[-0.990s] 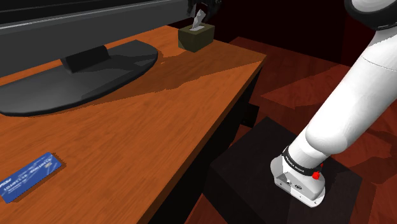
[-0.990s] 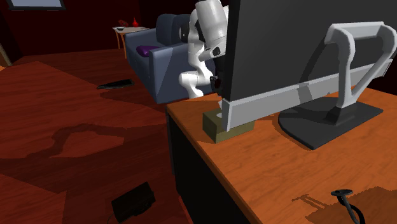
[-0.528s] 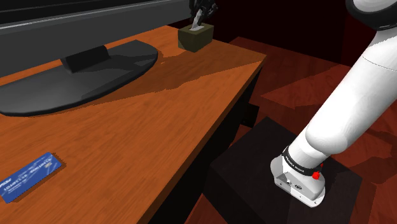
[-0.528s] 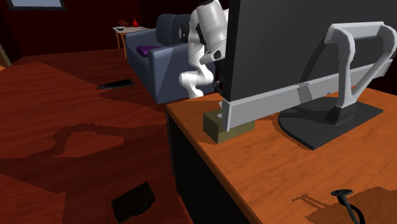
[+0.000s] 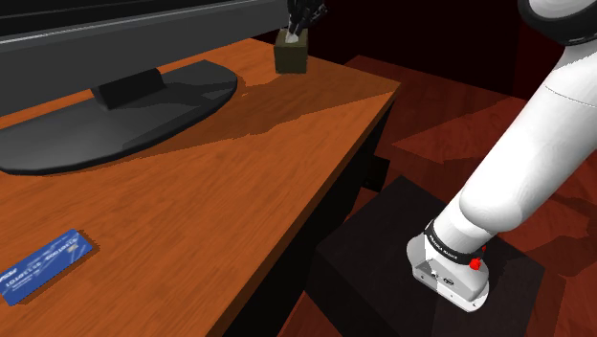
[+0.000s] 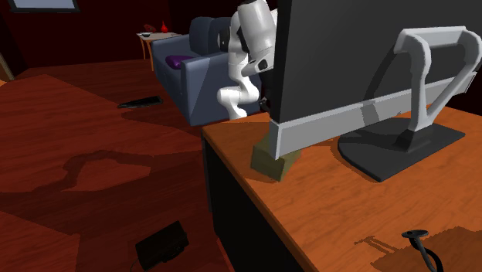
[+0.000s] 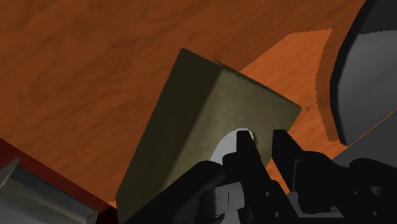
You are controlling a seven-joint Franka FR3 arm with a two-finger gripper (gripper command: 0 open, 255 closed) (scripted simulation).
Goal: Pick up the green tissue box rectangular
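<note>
- At the far corner of the orange-brown wooden desk [image 5: 239, 168], in the shoulder view, you find the olive-green rectangular tissue box [image 5: 291, 56]. It stands close to the desk's edge, beyond the dark grey oval monitor base [image 5: 115, 120].
- Directly above the box, the all-black two-finger gripper [image 5: 304, 19] reaches down onto its top. The white arm [image 5: 536, 144] rises from the black box stand [image 5: 383, 249] at that view's lower right.
- Seen from the wrist view, the two black fingers [image 7: 249, 156] stand almost together. The white tissue [image 7: 230, 143] that sticks out of the box's top is beside the left finger, not between the two, so no grip on the tissue box is seen.
- From that same view you look down a long olive side of the box, with the wood grain of the desk around it.
- Across the room, in the second exterior view, the box [image 6: 270, 160] sits tipped, with one lower corner pointing down at the desk. You cannot tell whether that corner rests on the wood.
- Its upper part is hidden behind the lower edge of the large dark monitor [image 6: 347, 54].
- Near the shoulder view's lower left, a flat blue card [image 5: 43, 266] lies on the desk, well apart from the box.
- Behind the arm in the second exterior view stands a blue-grey sofa [image 6: 181, 81] on a red-brown floor [image 6: 77, 154].
</note>
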